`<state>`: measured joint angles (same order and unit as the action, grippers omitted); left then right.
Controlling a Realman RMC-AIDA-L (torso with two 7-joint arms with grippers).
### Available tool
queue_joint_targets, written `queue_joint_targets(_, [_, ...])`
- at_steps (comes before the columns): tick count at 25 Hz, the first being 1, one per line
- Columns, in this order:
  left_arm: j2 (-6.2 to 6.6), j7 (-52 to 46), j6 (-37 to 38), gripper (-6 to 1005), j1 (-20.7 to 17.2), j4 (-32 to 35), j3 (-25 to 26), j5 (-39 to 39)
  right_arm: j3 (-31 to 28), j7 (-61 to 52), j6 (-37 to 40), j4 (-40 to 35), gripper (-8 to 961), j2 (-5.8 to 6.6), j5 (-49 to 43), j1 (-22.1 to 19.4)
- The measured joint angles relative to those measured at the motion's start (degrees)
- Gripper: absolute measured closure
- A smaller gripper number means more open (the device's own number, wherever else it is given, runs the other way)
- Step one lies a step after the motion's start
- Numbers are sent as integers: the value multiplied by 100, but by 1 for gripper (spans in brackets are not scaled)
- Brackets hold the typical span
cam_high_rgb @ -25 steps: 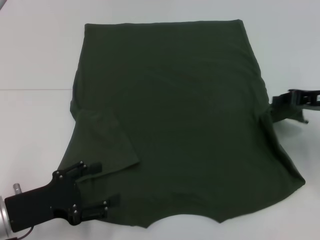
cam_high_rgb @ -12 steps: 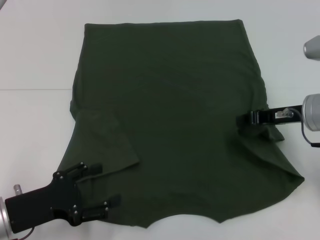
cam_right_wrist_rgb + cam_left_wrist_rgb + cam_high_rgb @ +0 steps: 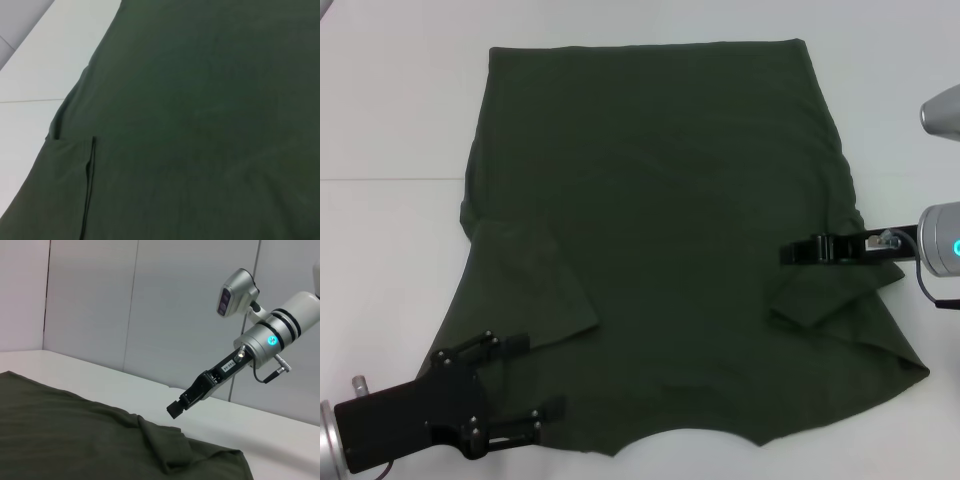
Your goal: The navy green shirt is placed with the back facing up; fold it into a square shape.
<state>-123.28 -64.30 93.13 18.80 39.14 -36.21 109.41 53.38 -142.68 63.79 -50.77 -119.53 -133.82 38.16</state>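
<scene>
The navy green shirt [image 3: 660, 240] lies spread flat on the white table [image 3: 390, 110], plain side up, and it covers most of the table's middle. Its straight hem is at the far side from the robot and the curved neck opening is at the near edge. The sleeve on the robot's left is folded inward and lies on the body of the shirt. The sleeve on the robot's right is also turned inward; it makes a small raised flap on the shirt, just below the right gripper.

The right gripper [image 3: 790, 252] is over the right part of the shirt, reaching inward from the shirt's right edge. In the left wrist view the right gripper [image 3: 176, 409] hangs a little above the folded sleeve and is apart from the cloth. Its tip looks narrow, as if pressed together with nothing in it, but I cannot tell this for sure.

The left gripper [image 3: 535, 385] is at the near left corner of the shirt, beside the folded left sleeve. Its two fingers [image 3: 510, 343] are spread apart, one near the sleeve's lower edge and one near the shirt's near edge. They are well above the cloth and are not closed on it.

The right wrist view shows only the shirt's surface and a sleeve seam, with the table beside it.
</scene>
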Motion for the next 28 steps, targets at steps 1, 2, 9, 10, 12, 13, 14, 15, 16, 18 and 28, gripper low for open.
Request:
queue_joint_targets(1, [-1,-1,1,67,0,-1,0,-3,-1,4,3,0,772,0,8,-9])
queue_joint_targets(2, [-1,-1,1,67,0,-1,0,-6,-11,6,9,-1,743,0,13,-18])
queue_joint_targets(9, [-11,-3,4,67,-6,-10,0,-22,-904,411,439,70,503,34,586,-319])
queue_joint_targets(10, [-11,-4,4,67,-6,-11,0,-23,-1079,562,565,144,455,56,843,-416])
queue_joint_targets(12, [-11,-3,4,67,-8,-12,0,-23,-1416,844,803,389,358,138,1371,-609])
queue_joint_targets(13, [-11,-3,2,67,-8,-12,0,-24,-1544,979,918,524,323,185,1623,-691])
queue_joint_targets(14, [-11,-3,-1,67,-6,-12,0,-24,-1699,1155,1048,702,287,242,1895,-792])
queue_joint_targets(15, [-10,-3,-3,66,-5,-12,12,-25,-1859,1370,1186,905,252,291,2167,-891])
queue_joint_targets(16, [-11,-3,-6,66,-4,-12,46,-25,-2002,1592,1321,1119,217,338,2387,-961])
queue_joint_targets(18, [-11,-3,5,66,-3,-12,194,-26,-2281,2054,1614,1613,146,445,2791,-1123])
queue_joint_targets(28, [29,25,-18,66,36,-137,390,-33,-2625,1868,1374,2658,27,649,3040,-1389])
